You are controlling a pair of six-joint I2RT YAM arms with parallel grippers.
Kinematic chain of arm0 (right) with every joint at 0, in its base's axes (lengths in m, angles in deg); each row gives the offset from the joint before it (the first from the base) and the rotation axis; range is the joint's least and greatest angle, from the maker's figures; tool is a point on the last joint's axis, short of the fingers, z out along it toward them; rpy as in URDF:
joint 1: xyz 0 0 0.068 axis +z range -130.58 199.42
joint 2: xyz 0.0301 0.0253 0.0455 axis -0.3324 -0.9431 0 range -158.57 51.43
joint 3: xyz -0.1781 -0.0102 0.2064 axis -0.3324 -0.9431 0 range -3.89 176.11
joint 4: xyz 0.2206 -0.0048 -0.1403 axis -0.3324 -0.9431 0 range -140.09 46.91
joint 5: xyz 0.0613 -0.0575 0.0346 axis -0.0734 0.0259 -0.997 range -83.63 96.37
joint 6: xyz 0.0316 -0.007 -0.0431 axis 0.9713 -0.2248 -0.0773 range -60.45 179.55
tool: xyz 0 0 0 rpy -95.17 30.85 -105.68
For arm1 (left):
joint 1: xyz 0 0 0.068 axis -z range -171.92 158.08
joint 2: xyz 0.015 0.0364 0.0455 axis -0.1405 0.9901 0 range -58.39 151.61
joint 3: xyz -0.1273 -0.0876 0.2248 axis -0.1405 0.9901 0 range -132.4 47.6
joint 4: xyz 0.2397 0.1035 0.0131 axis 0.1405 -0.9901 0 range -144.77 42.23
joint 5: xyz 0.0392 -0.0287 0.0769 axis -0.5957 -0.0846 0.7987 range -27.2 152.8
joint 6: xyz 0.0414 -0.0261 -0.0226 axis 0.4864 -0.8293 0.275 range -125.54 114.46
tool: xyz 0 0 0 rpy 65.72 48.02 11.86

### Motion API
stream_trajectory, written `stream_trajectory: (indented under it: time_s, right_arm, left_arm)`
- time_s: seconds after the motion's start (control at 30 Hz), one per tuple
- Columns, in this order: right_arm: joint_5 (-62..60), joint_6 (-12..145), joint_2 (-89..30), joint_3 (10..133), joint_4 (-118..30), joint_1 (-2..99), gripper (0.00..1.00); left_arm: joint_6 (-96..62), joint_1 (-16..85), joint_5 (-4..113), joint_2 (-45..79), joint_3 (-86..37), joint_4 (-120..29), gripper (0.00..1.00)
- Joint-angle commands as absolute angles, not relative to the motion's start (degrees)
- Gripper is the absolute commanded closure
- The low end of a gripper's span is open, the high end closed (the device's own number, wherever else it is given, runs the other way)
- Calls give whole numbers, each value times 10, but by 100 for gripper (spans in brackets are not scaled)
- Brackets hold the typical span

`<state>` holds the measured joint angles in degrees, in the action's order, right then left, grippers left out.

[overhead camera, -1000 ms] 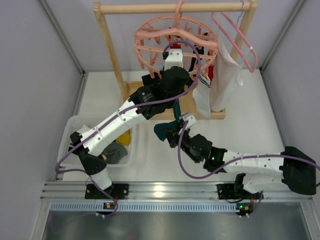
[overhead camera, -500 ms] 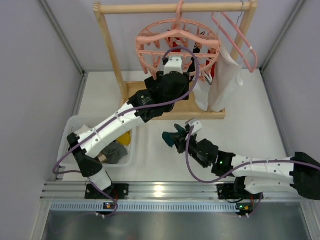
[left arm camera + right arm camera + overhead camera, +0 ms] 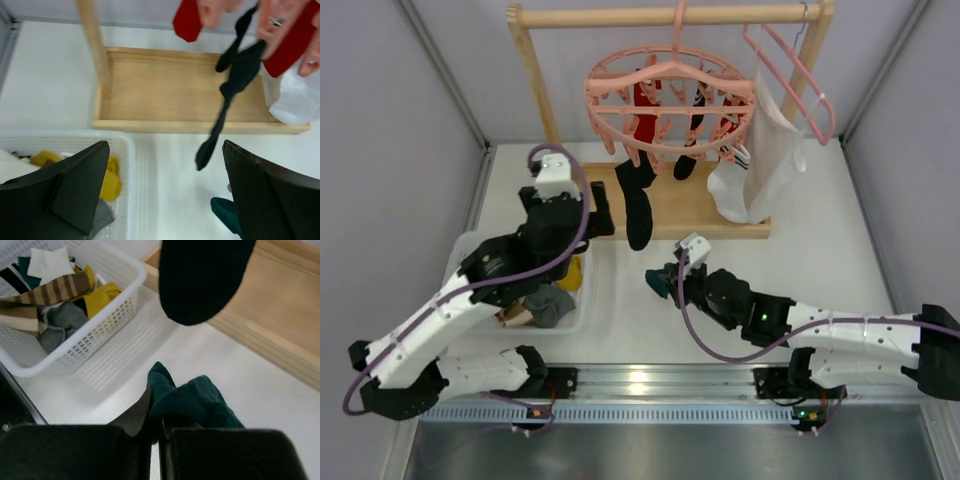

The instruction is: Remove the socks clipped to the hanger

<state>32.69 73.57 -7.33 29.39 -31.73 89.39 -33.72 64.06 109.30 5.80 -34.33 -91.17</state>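
The salmon-pink ring hanger [image 3: 670, 88] hangs from the wooden rail. Clipped to it are a long black sock [image 3: 638, 205], red socks [image 3: 645, 118] and a white sock [image 3: 728, 188]. My left gripper [image 3: 602, 212] is open and empty, left of the black sock and over the basket's far corner. In the left wrist view its wide-apart fingers [image 3: 75, 190] frame the black sock [image 3: 235, 85] ahead. My right gripper [image 3: 668, 280] is shut on a dark teal sock [image 3: 195, 400], low over the table below the black sock's toe [image 3: 200, 275].
A white basket [image 3: 470, 248] of loose socks sits at the left, also in the right wrist view as a white basket [image 3: 125, 270]. The wooden stand's base [image 3: 690, 210] lies under the ring. A plain pink hanger [image 3: 790, 70] and white cloth bag [image 3: 772, 150] hang at right.
My left arm pulled back from the ring toward the near left and its gripper opened. The black sock now hangs in full view. My right gripper carried the teal sock slightly nearer.
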Motion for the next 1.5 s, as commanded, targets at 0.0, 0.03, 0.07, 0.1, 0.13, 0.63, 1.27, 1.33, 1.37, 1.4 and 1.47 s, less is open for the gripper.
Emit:
stream_trajectory:
  time_s: [0.0,0.03,0.07,0.1,0.13,0.63,1.27,1.33,1.37,1.4,1.47]
  right_arm:
    - [263,698,-110,381,-338,903,100]
    - [233,693,-124,397,-340,903,100]
    - [215,686,-154,435,-342,903,100]
    - [195,682,-171,457,-346,903,100]
    - [157,677,-190,479,-350,903,100]
    - [1,668,-624,1009,-464,904,43]
    - [225,768,-70,429,-477,896,9]
    - [265,789,7,394,-512,895,7]
    - [299,795,30,385,-542,896,5]
    - [317,802,52,378,-562,895,4]
    - [363,820,111,366,-589,894,1]
  left_arm:
    - [-354,623,1176,-21,-313,-976,2]
    - [-353,617,1197,-34,-308,-985,2]
    - [-348,603,1211,-44,-306,-1000,2]
    - [-345,596,1222,-65,-305,-1005,2]
    - [-339,588,1240,-74,-307,-1008,2]
    - [-239,559,1311,-132,-410,-1021,2]
    - [-296,559,946,-75,-242,-847,2]
    - [-284,559,881,-78,-175,-736,2]
    - [-281,559,821,-78,-153,-691,2]
    - [-279,559,799,-71,-111,-651,2]
    - [-281,560,771,-51,-62,-545,2]
